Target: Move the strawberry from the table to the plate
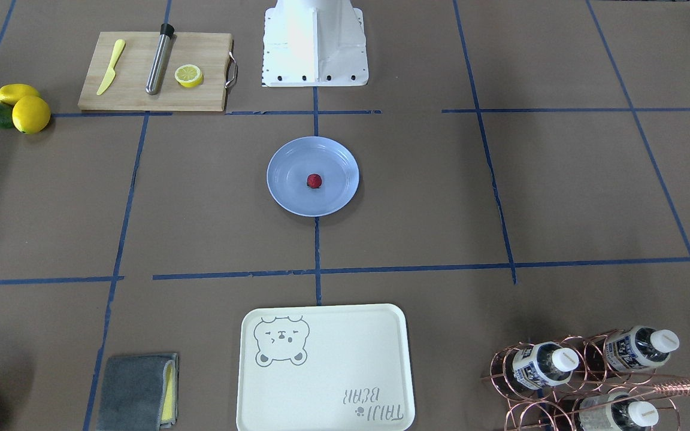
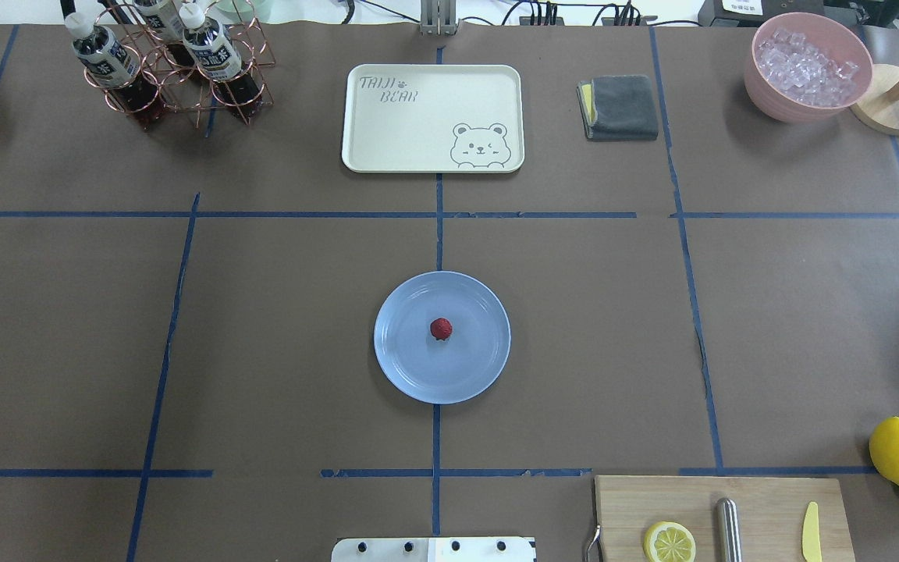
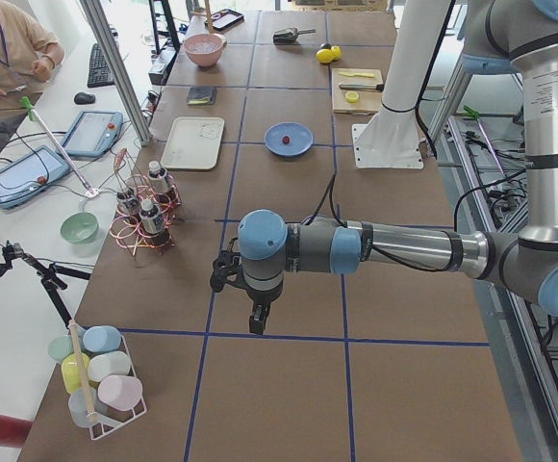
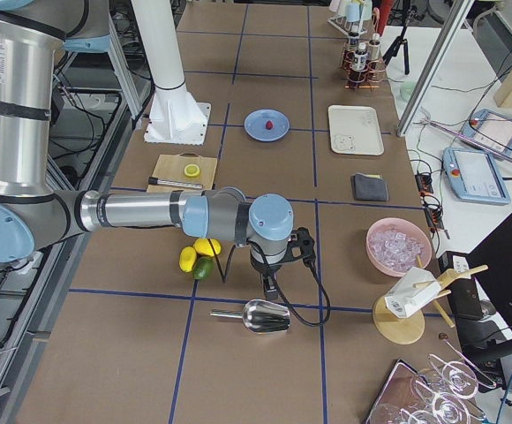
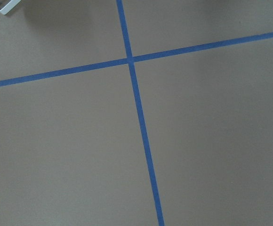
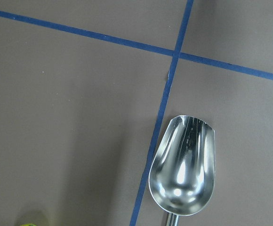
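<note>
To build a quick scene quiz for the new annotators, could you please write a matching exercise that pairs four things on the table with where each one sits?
Things:
1. strawberry
2. lemon slice
3. ice cubes
4. bottles

Places:
A. on the cutting board
B. in the wire rack
C. on the plate
D. in the pink bowl

Pairs: 1-C, 2-A, 3-D, 4-B

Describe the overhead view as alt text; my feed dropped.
A red strawberry sits in the middle of a blue plate at the table's centre. A bear tray, bottles, an ice bowl and a cutting board line the edges.
</note>
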